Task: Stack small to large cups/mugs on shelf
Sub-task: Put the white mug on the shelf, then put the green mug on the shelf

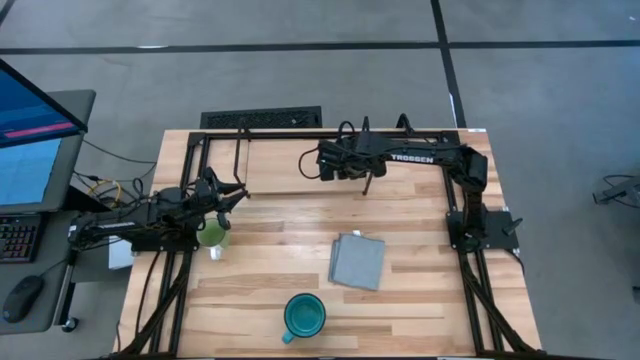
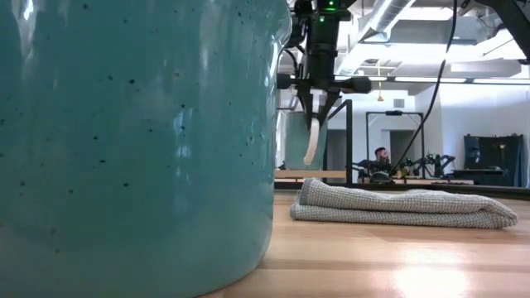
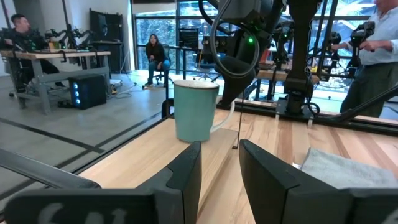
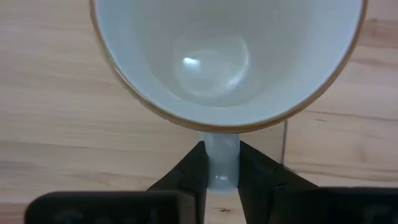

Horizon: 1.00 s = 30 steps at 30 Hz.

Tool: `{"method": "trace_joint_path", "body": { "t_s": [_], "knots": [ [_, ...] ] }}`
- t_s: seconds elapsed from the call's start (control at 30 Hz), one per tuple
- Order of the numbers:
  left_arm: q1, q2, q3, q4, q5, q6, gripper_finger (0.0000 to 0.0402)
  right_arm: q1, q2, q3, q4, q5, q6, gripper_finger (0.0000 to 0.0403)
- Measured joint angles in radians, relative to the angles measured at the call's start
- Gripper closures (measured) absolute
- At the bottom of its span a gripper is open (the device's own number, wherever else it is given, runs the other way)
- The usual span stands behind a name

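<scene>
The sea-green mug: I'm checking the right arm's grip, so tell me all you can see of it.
The sea-green mug looks like glossy ceramic, pale inside with a thin brownish rim, and empty. It stands upright, mouth up, on the light wood at the table's back. The right gripper is shut on its handle, a dark finger pressed against each side. In the left wrist view its outer wall looks sea-green. Nothing else touches it.

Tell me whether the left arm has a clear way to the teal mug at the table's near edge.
Probably yes. The left gripper is open and empty, beside the green mug. Bare wood lies between it and the teal mug; the grey cloth sits off to the side.
</scene>
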Motion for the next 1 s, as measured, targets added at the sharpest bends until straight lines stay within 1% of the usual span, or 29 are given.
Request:
{"method": "trace_joint_path", "body": {
  "t_s": [0.17, 1.0],
  "knots": [
    [0.0, 0.0, 0.0, 0.0, 0.0, 0.0, 0.0304, 0.001, 0.0, 0.0, 0.033, -0.002, 0.0, 0.0289],
    [0.0, 0.0, 0.0, 0.0, 0.0, 0.0, 0.0304, 0.001, 0.0, 0.0, 0.026, -0.017, -0.031, 0.0174]
  ]
}}
